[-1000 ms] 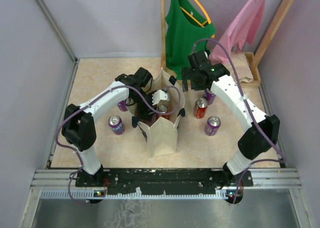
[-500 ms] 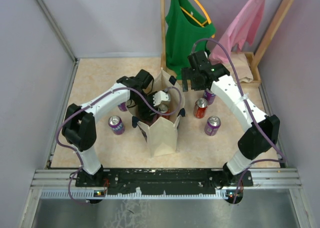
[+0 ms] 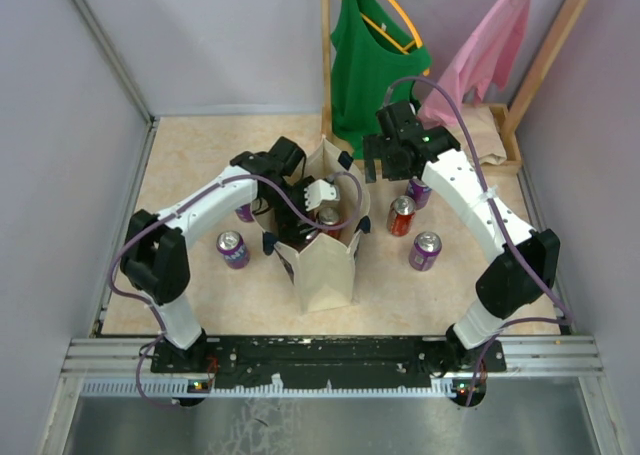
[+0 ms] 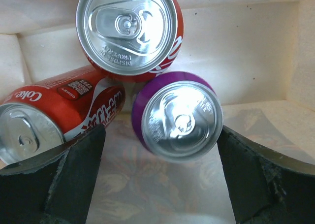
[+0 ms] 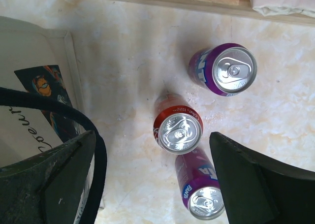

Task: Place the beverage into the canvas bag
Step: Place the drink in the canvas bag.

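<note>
1. I see the canvas bag (image 3: 325,265) standing upright at the centre of the top view, on the desk (image 3: 195,165), its mouth open.
2. My left jaws are down inside the bag's mouth, spread wide and gripping nothing.
3. In the left wrist view the purple soda can (image 4: 179,118) stands upright on the bag floor at frame centre, between the jaws.
4. Just beside it are an upright Coke can (image 4: 129,32) at the top of the frame and a Coke can lying on its side (image 4: 54,115) at left.
5. My right jaws hang spread and empty to the right of the bag. Below them on the desk are a red can (image 5: 177,128), a purple can (image 5: 226,69) at upper right and a second purple can (image 5: 199,187) at the bottom.
</note>
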